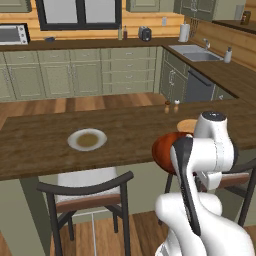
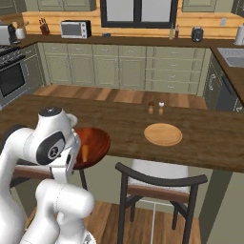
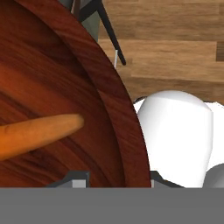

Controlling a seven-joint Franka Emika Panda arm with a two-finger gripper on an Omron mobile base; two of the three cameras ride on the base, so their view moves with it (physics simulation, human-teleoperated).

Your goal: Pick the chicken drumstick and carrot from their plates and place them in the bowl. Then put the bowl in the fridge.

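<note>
Now left base view: bowl (image 1: 164, 150) at centre right, off table (image 1: 40, 145) edge, behind arm. Right base view: bowl (image 2: 93, 145) lower left, carrot (image 2: 85, 152) inside. Hand view: hand (image 3: 116, 177) clamped on bowl rim, bottom centre; carrot (image 3: 39, 131) at left. Keep level toward fridge.

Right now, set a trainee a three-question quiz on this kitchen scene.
1. True or false: the carrot lies inside the bowl.
2. What does the gripper grip? A the bowl's rim; B a chair; C a plate.
3. Fill in: the tan plate rests on the ____, holding nothing.

Key: 1 true; 2 A; 3 counter.
</note>
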